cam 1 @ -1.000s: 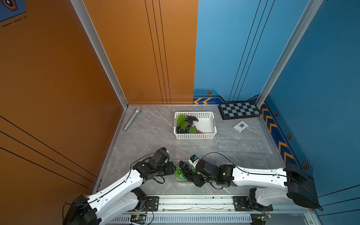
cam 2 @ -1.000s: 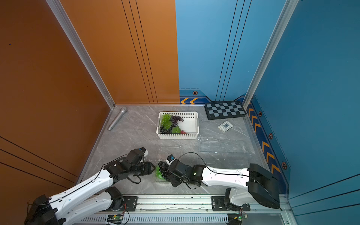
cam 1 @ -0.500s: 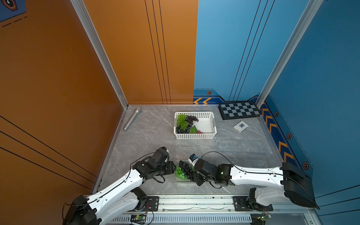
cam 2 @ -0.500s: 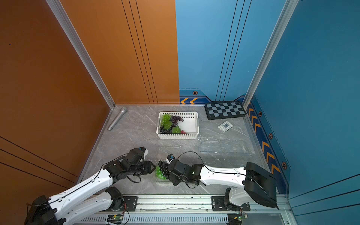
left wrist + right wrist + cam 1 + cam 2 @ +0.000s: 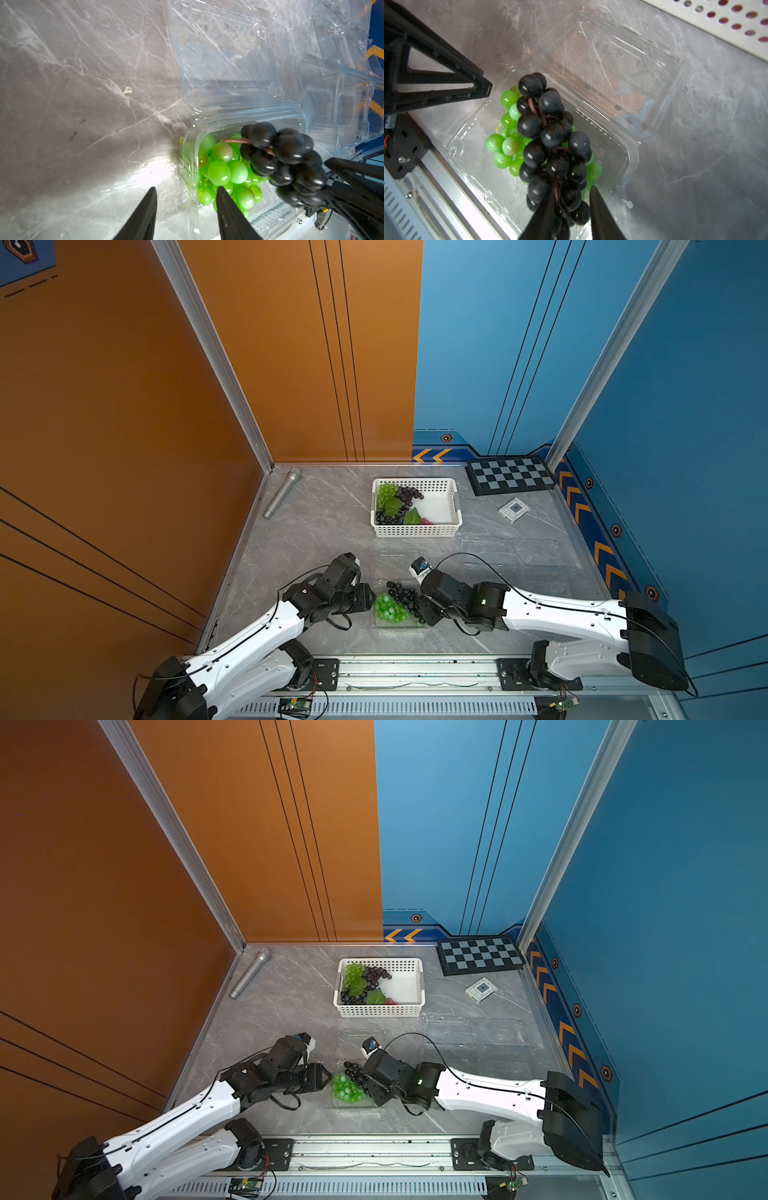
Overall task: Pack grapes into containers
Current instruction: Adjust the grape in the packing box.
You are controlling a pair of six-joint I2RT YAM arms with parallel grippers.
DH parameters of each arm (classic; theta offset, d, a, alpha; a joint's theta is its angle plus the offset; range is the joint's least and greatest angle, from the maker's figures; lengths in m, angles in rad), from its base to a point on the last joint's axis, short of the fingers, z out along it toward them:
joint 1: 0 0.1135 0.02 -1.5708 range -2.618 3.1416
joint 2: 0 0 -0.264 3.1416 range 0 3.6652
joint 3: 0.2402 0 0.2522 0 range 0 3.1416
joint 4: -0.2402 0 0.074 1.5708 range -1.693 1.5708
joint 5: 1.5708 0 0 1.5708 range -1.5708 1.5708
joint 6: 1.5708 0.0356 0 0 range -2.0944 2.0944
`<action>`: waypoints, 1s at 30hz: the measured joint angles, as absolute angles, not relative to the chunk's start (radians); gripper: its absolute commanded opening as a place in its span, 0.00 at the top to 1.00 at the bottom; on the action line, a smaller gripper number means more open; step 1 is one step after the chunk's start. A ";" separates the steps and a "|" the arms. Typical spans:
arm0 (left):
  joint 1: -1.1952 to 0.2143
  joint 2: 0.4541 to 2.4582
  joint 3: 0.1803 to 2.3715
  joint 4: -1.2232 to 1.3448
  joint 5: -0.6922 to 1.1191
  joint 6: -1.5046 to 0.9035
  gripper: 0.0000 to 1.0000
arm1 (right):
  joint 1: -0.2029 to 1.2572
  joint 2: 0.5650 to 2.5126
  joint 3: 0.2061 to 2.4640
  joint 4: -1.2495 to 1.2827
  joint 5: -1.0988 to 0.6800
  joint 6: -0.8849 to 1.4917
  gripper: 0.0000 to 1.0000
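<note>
Two bunches of grapes are at an open clear container (image 5: 400, 627) on the grey marbled counter (image 5: 316, 531), close to the robot's base rail in both top views. A green bunch (image 5: 220, 170) lies inside the tray, on the side nearer your left arm. A dark bunch (image 5: 552, 133) stretches over the top of it, reaching out from your right arm. The container's lid (hinged, almost invisible) lies folded open on the counter toward the white basket (image 5: 415, 531).

Your left fingers (image 5: 143, 218) stand moderately apart and straddle the tray's wall. One is outside, over the bare counter, and the other is above the green berries. They pinch nothing.

Your right fingers (image 5: 602, 218) stand partly apart with the end of the dark bunch between them. One finger overlaps the berries and stem. Whether they press the bunch or merely flank it, I cannot tell.

Farther back, the basket holds more green and dark grapes, flat leaves and a glimpse of red. More clear containers (image 5: 519, 556) lie in front of the basket to its right. A silver microphone (image 5: 282, 493) lies by the orange wall, and a checkerboard (image 5: 511, 475) lies in the back corner.
</note>
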State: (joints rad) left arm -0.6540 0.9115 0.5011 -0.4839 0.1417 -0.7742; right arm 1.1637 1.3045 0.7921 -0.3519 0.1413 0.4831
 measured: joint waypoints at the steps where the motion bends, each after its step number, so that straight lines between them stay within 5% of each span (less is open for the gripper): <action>1: -0.654 0.912 0.501 -0.484 0.142 -0.774 0.52 | 1.163 1.305 0.792 -0.353 0.144 0.485 0.54; 12: -0.646 0.911 0.554 -0.491 0.142 -0.759 0.51 | 1.141 1.256 0.792 -0.360 0.171 0.474 0.44; 21: -0.565 0.942 0.630 -0.491 0.130 -0.725 0.51 | 1.114 1.339 0.815 -0.257 0.118 0.465 0.68; 30: -0.525 1.034 0.651 -0.466 0.127 -0.714 0.51 | 1.171 1.457 0.818 -0.134 0.079 0.501 0.69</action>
